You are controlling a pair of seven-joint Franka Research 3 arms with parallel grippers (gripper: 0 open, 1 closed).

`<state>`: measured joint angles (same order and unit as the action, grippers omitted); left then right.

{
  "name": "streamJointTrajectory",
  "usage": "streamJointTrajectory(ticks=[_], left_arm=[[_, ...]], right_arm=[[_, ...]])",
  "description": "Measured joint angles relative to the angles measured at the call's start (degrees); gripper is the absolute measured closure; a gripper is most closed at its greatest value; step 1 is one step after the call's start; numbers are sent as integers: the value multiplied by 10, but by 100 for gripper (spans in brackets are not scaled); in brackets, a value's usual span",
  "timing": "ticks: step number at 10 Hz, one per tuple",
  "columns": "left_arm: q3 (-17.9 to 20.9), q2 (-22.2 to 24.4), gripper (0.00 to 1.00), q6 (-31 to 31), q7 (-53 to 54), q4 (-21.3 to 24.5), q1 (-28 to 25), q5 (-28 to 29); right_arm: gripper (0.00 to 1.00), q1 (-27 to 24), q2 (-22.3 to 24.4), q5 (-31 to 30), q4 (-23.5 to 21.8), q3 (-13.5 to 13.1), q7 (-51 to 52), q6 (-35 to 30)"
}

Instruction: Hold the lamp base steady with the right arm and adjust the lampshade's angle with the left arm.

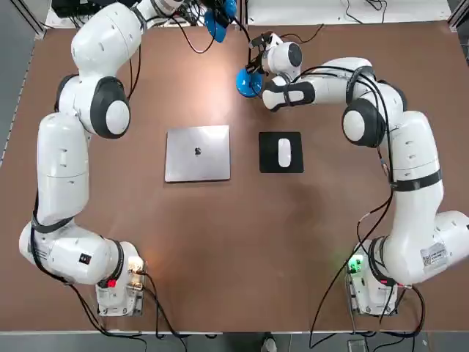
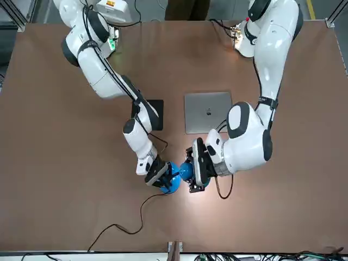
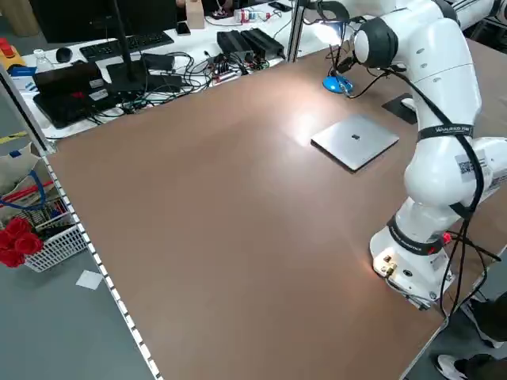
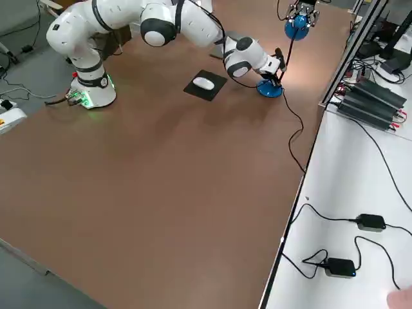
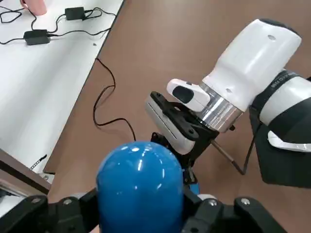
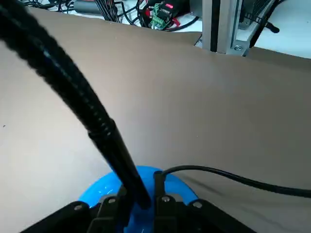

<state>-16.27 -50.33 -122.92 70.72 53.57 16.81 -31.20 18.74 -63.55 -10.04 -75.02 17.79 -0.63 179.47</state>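
The lamp base (image 1: 247,83) is a glossy blue disc near the far edge of the table, also seen at lamp base (image 6: 99,193). My right gripper (image 6: 138,201) presses down on it, shut around the foot of the thin black neck (image 6: 82,99). The blue lampshade (image 5: 140,177) sits between the fingers of my left gripper (image 5: 141,211), which is still part open around it. From across the table, the lampshade (image 2: 186,171) hangs just beside the base (image 2: 171,185), with the left gripper (image 2: 194,173) on one side and the right gripper (image 2: 157,176) on the other.
A closed grey laptop (image 1: 197,152) and a white mouse (image 1: 283,152) on a black pad lie mid-table. The lamp's black cord (image 2: 125,227) trails to the far edge. A white bench with power adapters (image 4: 360,222) runs beyond that edge.
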Motion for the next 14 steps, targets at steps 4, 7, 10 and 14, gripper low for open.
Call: streamJointTrajectory(ticks=[4,7,10,14], left_arm=[[1,-1,56,0,-60,0,3,1],[1,-1,57,-2,-121,0,6,1],[3,-1,59,-5,-152,0,10,3],[4,-1,59,-10,-239,0,10,3]], right_arm=[[77,0,0,0,0,0,0,0],[77,1,0,-1,0,-1,1,1],[77,1,0,-1,0,-2,1,1],[77,2,0,-1,0,-3,1,2]])
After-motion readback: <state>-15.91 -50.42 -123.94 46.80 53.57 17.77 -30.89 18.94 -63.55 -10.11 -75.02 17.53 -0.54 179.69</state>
